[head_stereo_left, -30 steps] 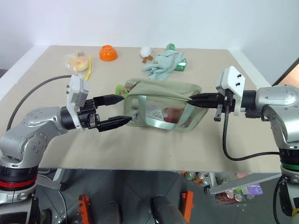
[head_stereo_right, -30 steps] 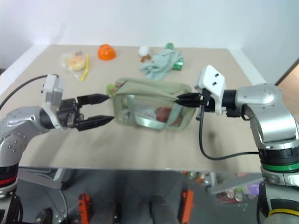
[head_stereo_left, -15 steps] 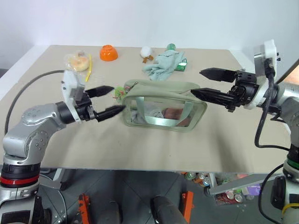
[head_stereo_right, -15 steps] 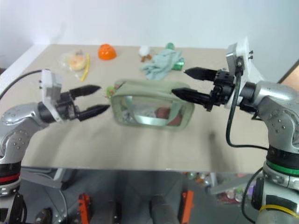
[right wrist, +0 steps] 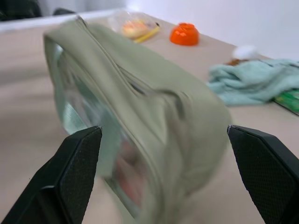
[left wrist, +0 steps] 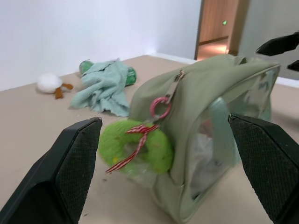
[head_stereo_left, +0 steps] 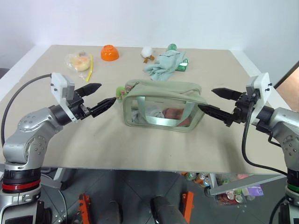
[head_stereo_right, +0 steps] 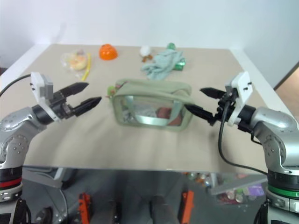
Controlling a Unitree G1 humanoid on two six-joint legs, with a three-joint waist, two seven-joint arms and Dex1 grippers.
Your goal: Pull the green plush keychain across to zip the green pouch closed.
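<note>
The boxy sage-green fabric pouch with clear plastic side panels [head_stereo_left: 163, 106] stands in the middle of the frame on the beige surface [head_stereo_left: 140, 149], its top zipper running from left to right. The small lime-green fuzzy plush keychain with red-and-white ribbon trim [left wrist: 135, 147] hangs by a pink ring from the zipper pull at the pouch's left end, and rests low against that end wall.

The left hand [head_stereo_left: 94, 97] hovers at centre left, its two black fingers spread wide, tips aimed at the keychain and just short of it. The right hand [head_stereo_left: 216, 101] sits at centre right, fingers likewise spread, close to the pouch's right end but gripping nothing.

Seen from the right wrist, the zipper line looks still open along the top, though the blur leaves this unsure. Judged so, the pull seems still to be done. The next move calls for the left hand to pinch the keychain while the right steadies the far end.
</note>
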